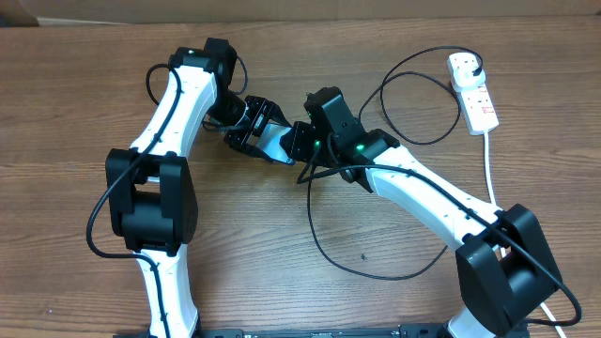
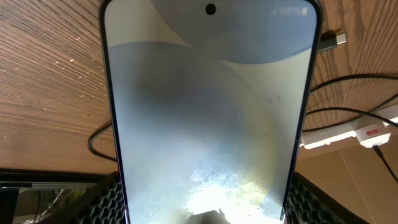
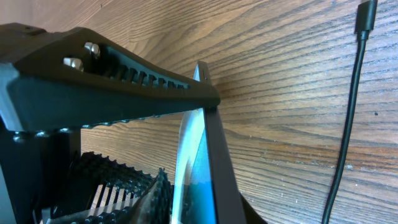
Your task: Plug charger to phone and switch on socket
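Both arms, left and right, rise nearest the overhead lens and meet at the phone over the bench. The left pincer clamps the phone by its long edges. The right pincer has its jaws narrow around the phone's end; whether they press it I cannot tell. The socket lies well right of the phone. The charger loops right of the phone, its connector tip near the phone but apart from it.

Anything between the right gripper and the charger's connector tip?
No object lies between them, only bare table. But the right gripper has the phone between its jaws; the connector tip lies free beside it.
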{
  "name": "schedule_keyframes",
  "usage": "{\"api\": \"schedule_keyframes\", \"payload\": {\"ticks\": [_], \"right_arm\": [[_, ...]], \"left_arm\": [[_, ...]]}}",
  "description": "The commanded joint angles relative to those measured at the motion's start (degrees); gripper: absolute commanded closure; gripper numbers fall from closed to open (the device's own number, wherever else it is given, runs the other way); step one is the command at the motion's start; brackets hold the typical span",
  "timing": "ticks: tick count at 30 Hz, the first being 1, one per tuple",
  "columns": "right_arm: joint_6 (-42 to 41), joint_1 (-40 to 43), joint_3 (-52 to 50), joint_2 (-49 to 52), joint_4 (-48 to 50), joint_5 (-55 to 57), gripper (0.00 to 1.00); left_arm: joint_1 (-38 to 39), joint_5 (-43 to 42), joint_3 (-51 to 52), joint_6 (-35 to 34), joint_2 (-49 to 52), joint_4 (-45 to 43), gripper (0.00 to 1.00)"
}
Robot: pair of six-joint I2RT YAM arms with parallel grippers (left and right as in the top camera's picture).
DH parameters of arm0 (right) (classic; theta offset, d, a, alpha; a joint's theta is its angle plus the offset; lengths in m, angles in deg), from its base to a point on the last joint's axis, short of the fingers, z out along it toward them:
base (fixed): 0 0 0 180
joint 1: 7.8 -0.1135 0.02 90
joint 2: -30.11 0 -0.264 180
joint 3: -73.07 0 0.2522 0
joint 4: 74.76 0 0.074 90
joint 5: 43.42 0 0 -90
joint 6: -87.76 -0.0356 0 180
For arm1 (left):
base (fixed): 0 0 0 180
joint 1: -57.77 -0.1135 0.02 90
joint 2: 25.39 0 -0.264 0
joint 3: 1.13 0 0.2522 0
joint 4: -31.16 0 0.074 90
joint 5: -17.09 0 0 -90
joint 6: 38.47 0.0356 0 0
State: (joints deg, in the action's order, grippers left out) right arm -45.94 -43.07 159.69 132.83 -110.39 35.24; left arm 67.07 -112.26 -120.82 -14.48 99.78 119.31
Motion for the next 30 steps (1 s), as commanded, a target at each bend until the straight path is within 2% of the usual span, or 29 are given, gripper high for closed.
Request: {"api": "schedule_keyframes", "payload": {"ticks": [1, 11, 21, 30], "right_arm": [[-0.02, -0.31, 1.36, 0.24, 0.61, 0.63, 0.81], [-0.52, -0.31, 1.36, 0.24, 0.68, 0.61, 0.96], [-0.87, 1.07, 1.42, 0.07, 0.76, 0.55, 0.96], [-0.85, 8.39, 1.49, -5.79, 0.57, -2.47, 0.96]], "left_arm": [[0.59, -0.68, -1.60, 0.85, -1.55, 0.35, 0.96], [0.59, -0.70, -1.60, 0.85, -1.55, 0.35, 0.96], [-0.74, -2.10, -1.60, 1.03, -1.55, 0.33, 0.96], [-4.68, -12.13, -1.60, 12.72, -1.55, -4.20, 0.96]]}}
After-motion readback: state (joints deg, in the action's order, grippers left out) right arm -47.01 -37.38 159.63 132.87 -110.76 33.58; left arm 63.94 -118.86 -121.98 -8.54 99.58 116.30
